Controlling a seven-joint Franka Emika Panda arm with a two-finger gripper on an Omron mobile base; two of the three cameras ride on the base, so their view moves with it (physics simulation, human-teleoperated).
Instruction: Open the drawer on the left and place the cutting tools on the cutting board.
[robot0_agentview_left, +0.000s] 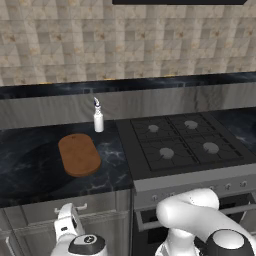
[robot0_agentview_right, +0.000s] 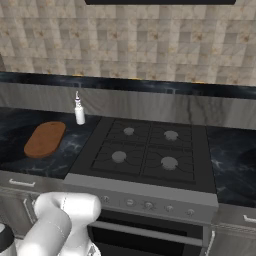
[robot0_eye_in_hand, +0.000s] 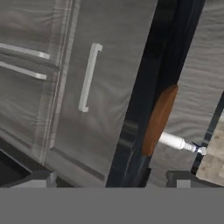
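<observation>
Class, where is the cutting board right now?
The cutting board lies flat on the dark counter, left of the hob, just in front of the white bottle.

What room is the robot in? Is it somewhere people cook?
Yes, it looks like a kitchen. There is a gas hob with four burners, an oven door below it, and a wooden cutting board on the dark marble counter.

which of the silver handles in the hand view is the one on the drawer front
The single bar handle centred on the drawer front beside the dark counter edge. The two others sit close together on the neighbouring cabinet doors.
</observation>
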